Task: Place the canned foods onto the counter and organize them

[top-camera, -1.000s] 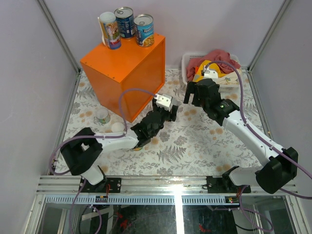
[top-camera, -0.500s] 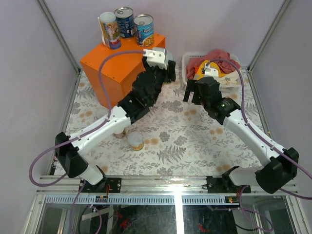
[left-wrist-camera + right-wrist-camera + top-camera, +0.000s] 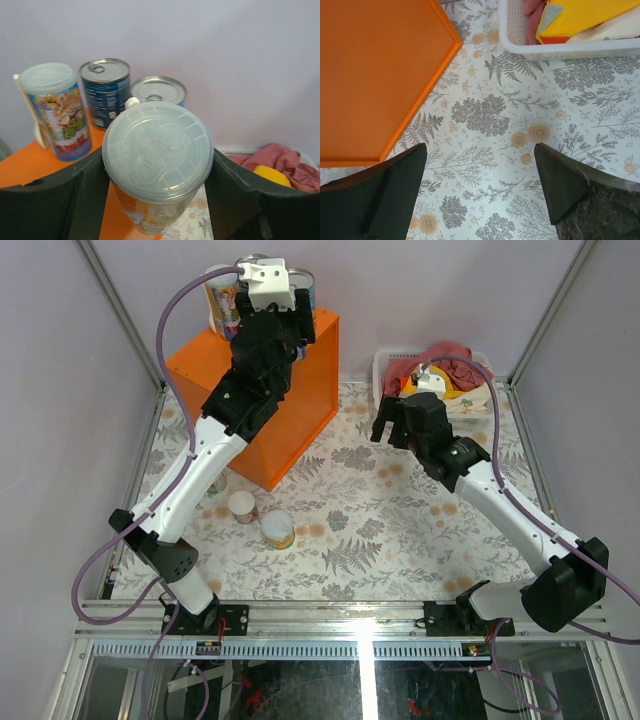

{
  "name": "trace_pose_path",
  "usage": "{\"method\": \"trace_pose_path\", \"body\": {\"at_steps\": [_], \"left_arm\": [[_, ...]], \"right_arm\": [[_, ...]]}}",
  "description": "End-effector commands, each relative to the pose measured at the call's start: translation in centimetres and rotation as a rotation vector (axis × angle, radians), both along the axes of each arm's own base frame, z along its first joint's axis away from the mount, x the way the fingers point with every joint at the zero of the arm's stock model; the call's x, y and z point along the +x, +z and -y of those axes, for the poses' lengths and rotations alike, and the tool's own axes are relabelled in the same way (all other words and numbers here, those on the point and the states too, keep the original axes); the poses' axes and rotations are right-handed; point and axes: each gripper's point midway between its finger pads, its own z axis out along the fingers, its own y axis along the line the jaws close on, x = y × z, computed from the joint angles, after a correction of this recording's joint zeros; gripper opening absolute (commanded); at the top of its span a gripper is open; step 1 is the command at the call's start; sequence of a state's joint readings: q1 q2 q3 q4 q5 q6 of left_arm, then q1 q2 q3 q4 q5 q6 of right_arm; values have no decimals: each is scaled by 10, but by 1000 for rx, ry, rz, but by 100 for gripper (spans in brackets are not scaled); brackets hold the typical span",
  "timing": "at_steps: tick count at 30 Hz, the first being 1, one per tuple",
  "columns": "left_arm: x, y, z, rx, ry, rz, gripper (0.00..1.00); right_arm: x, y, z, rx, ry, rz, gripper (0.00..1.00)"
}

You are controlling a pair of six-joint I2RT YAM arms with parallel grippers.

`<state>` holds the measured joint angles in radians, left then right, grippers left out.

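Note:
My left gripper (image 3: 157,170) is shut on a tall tube can with a translucent lid (image 3: 157,150) and holds it above the orange counter (image 3: 30,165). Behind it on the counter stand a colourful tube can (image 3: 57,112) and two blue-labelled silver-topped cans (image 3: 105,90) (image 3: 159,91). In the top view the left gripper (image 3: 278,320) is over the counter's (image 3: 200,365) back corner and hides the held can. My right gripper (image 3: 392,425) is open and empty over the floral table (image 3: 485,125), right of the counter (image 3: 370,75).
A white-topped can (image 3: 241,506), a yellow can (image 3: 278,529) and a third can (image 3: 213,480) partly behind the left arm stand on the table in front of the counter. A white basket (image 3: 385,368) of red and yellow cloths sits at the back right (image 3: 560,48).
My left arm has risen from low over the table up to the counter's back corner, carrying the tube can. The right gripper has barely moved.

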<state>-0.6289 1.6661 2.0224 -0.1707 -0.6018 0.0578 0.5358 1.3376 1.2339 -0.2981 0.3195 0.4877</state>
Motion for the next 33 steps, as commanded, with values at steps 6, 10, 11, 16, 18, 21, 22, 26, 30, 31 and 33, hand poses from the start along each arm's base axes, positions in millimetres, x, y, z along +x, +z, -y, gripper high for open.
{"method": "trace_pose_path", "body": {"at_steps": [6, 10, 11, 16, 18, 21, 22, 26, 30, 31, 33], "left_arm": [[12, 38, -46, -73, 152, 83, 0], [23, 35, -56, -70, 192, 82, 0], [25, 35, -59, -72, 199, 83, 0], [36, 34, -67, -77, 231, 83, 0], [40, 32, -69, -81, 235, 82, 0], [44, 28, -72, -84, 242, 72, 0], [46, 25, -72, -84, 243, 65, 0], [49, 21, -73, -87, 241, 58, 0], [53, 17, -73, -95, 237, 48, 0], [54, 15, -73, -97, 235, 45, 0], [55, 11, -74, -101, 233, 35, 0]], "right_arm": [[12, 26, -13, 80, 24, 71, 95], [13, 23, -15, 83, 31, 69, 95], [13, 23, -15, 82, 32, 67, 95], [15, 18, -18, 80, 38, 64, 95], [17, 16, -19, 79, 40, 61, 95], [19, 13, -21, 76, 44, 57, 95], [19, 12, -21, 75, 44, 55, 95], [21, 9, -24, 75, 51, 49, 95], [24, 7, -27, 76, 57, 44, 95], [24, 6, -27, 77, 57, 44, 95], [24, 6, -28, 75, 61, 42, 95]]}}
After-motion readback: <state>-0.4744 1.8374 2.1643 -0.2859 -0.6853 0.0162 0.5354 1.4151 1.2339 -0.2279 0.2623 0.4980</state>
